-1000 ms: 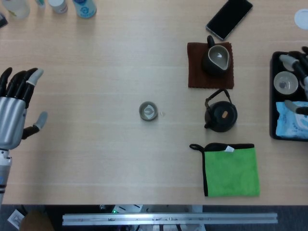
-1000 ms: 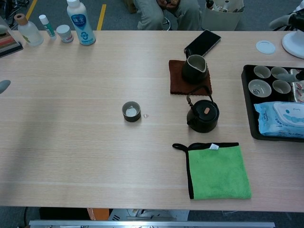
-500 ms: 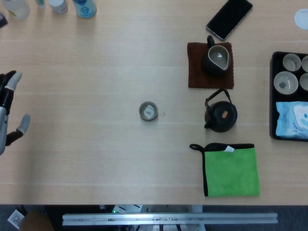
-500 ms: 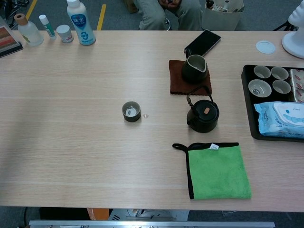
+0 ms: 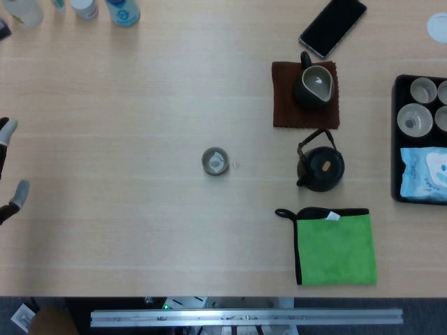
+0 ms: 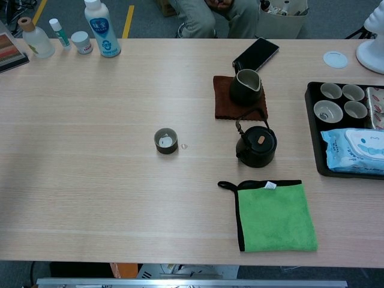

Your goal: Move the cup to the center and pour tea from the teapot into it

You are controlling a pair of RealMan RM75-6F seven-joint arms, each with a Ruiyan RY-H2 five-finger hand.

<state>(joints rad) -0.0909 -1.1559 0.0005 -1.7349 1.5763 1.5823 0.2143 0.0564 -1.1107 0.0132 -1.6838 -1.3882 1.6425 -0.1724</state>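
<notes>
A small dark cup [image 5: 215, 161] stands near the middle of the table, also seen in the chest view [image 6: 166, 141], with a pale liquid or glint inside. The black teapot [image 5: 321, 168] [image 6: 258, 146] sits upright to its right, lid on and handle raised. Only the tips of my left hand [image 5: 15, 197] show at the far left edge of the head view, spread apart and holding nothing, far from the cup. My right hand is in neither view.
A dark pitcher [image 5: 314, 84] rests on a brown mat behind the teapot. A green cloth [image 5: 334, 248] lies at the front right, and a black tray [image 6: 315, 129] with cups and a wipes pack at the right. A phone [image 5: 332, 26] and bottles [image 6: 101, 29] line the far edge.
My left hand has drawn back to the left until only its tips remain in view. My right hand has left the tray area and is out of sight. Cup and teapot have not moved.
</notes>
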